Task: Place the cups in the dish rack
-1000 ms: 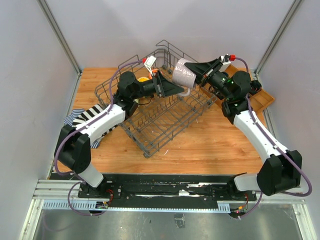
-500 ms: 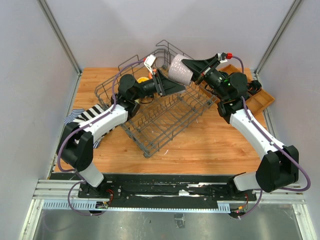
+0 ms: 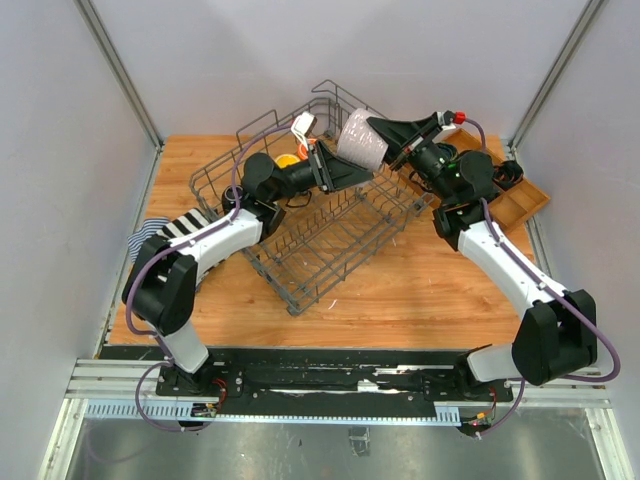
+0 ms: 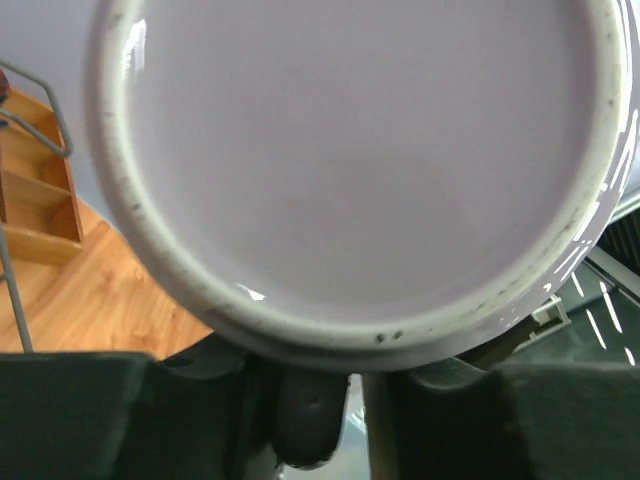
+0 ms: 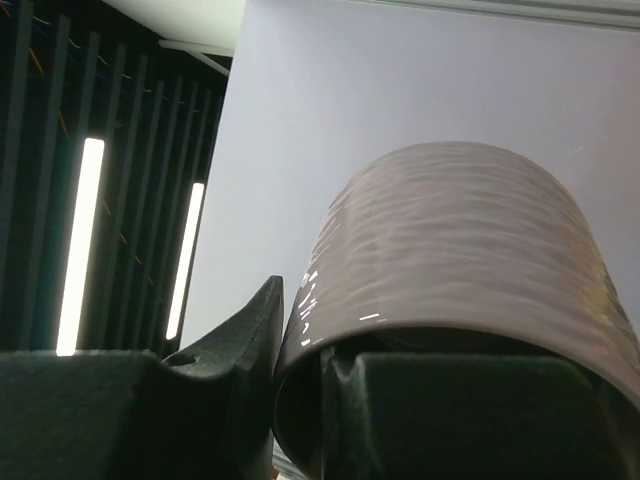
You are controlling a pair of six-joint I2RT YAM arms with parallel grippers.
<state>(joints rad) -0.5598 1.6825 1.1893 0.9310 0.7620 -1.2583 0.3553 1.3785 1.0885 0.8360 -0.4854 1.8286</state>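
Observation:
My right gripper [image 3: 376, 136] is shut on the wall of the lavender-grey mug [image 3: 361, 146] and holds it in the air, tilted, above the far corner of the grey wire dish rack [image 3: 300, 292]. In the right wrist view the mug [image 5: 460, 250] sits between my fingers [image 5: 310, 345]. My left gripper [image 3: 362, 176] is right under the mug. In the left wrist view the mug's base [image 4: 360, 150] fills the frame, and its dark handle [image 4: 310, 425] sits between my narrowly parted jaws [image 4: 305, 400], with a sliver of gap on the right. A yellow mug [image 3: 287, 158] lies in the rack's far side.
A brown wooden compartment tray [image 3: 522, 200] lies at the right edge, also in the left wrist view [image 4: 40, 190]. A black-and-white striped cloth [image 3: 165, 235] lies at the left. The rack sits diagonally on the wooden table, with raised wire sides.
My right gripper has barely moved the lavender-grey mug. My left gripper has narrowed its jaws under the mug.

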